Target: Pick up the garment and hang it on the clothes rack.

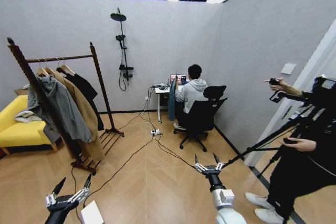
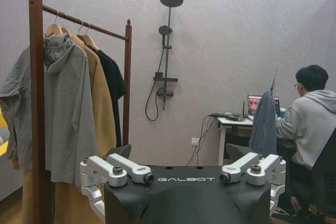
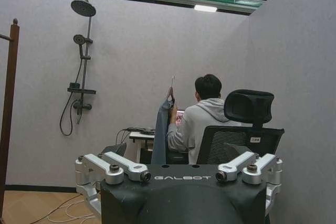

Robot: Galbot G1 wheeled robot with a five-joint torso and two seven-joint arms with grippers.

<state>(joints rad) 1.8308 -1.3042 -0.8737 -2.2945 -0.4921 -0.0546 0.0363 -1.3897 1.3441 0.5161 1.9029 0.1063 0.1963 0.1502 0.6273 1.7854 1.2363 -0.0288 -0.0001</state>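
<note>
The clothes rack (image 1: 100,77) stands at the left on the wooden floor; one of its posts is close in the left wrist view (image 2: 35,129) and another at the picture's edge in the right wrist view (image 3: 7,108). On its rail hang a grey hooded jacket (image 1: 60,106), a tan long coat (image 1: 84,111) and a plain black T-shirt. The garment hangs by the desk. My left gripper (image 1: 75,182) is low at the front left, open and holding nothing. My right gripper (image 1: 206,160) is raised at the front centre, open and holding nothing. Both also face the room in the wrist views (image 2: 186,178) (image 3: 181,177).
A yellow sofa (image 1: 13,129) stands behind the rack. Cables (image 1: 157,150) run across the floor to a desk (image 1: 163,90), where a person sits in an office chair (image 1: 202,116) beside a hanging blue-grey garment (image 1: 172,98). Another person with a tripod (image 1: 273,140) stands at the right.
</note>
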